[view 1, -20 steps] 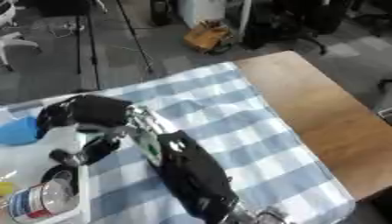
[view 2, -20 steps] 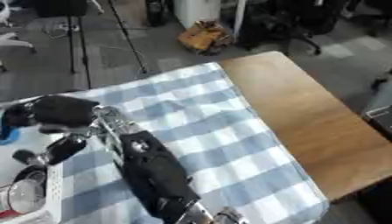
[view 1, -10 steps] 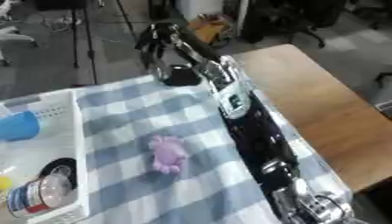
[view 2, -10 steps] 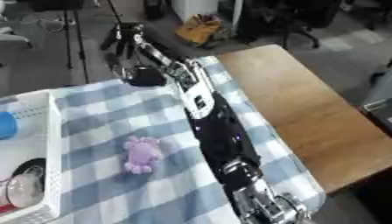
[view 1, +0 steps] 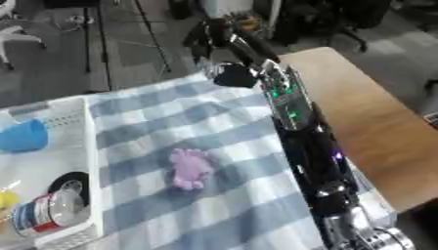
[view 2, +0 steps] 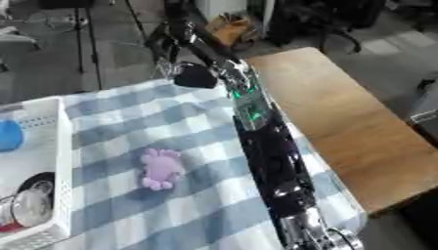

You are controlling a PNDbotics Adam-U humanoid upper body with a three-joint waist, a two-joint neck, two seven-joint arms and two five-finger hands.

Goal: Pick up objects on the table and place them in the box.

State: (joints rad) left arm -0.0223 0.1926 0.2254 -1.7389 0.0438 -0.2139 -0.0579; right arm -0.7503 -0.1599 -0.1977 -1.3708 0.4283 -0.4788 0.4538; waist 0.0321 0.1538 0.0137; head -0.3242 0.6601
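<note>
One right hand [view 1: 214,36] up past table edge, grip unclear; only left eye shows yellow bit [view 1: 7,200] in box [view 1: 90,161].

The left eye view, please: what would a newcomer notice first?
The right arm stretches up from the picture's lower right, its hand raised past the table's far edge. A purple toy lies alone on the checked cloth. At left, a white box holds a blue object and a bottle.
</note>
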